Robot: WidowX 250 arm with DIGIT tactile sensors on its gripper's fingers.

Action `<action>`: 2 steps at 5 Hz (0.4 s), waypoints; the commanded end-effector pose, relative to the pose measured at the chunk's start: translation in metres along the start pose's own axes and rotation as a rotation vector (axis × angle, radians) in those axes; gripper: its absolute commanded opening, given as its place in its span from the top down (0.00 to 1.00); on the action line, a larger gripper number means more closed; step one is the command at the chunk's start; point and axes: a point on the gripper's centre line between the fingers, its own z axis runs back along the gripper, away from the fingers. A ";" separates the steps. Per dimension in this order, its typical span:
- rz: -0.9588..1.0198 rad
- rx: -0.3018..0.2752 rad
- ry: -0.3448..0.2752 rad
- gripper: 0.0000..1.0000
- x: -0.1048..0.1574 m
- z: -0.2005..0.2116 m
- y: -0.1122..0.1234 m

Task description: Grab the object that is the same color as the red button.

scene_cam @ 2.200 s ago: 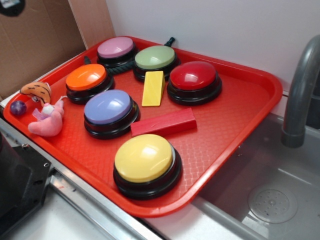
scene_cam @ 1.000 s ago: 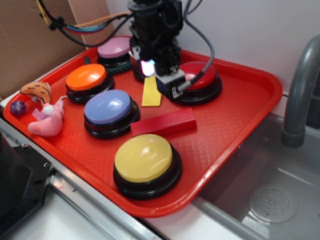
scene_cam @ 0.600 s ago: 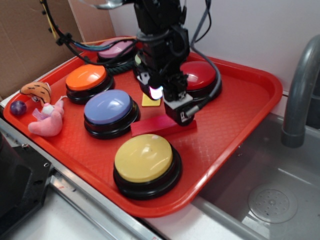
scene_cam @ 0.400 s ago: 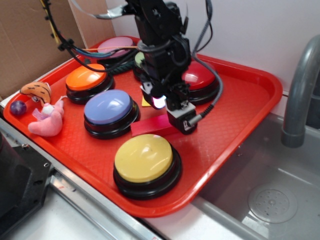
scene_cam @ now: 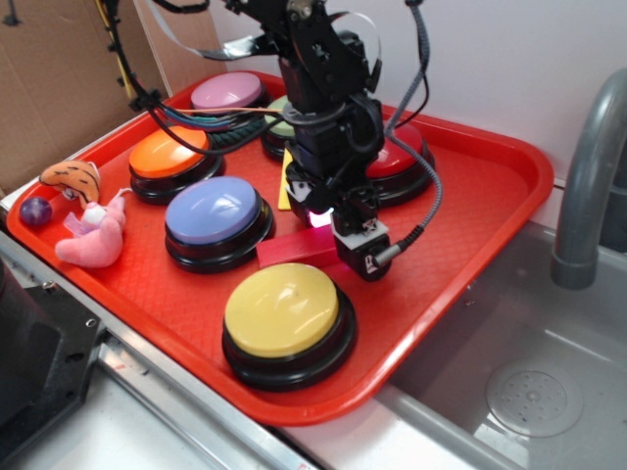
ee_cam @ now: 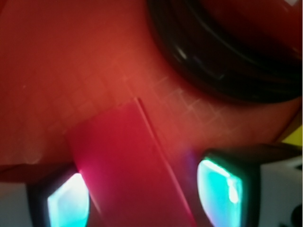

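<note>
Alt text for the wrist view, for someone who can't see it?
Close, blurred view down between the jaws: the red block lies on the red tray between two fingers with glowing teal pads, which don't clearly touch it. The black base of a button curves across the upper right.

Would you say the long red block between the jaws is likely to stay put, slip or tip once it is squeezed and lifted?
The red block looks stiff, with straight edges, so it probably will not flex. Its flat sides should suit the pads, though the matte surface may still slip a little. The gripper seems to straddle one end, so the long free end might droop when lifted.
</note>
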 end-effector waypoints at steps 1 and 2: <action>-0.014 0.031 -0.063 1.00 0.007 0.007 -0.008; -0.049 0.042 -0.048 1.00 0.007 0.019 -0.005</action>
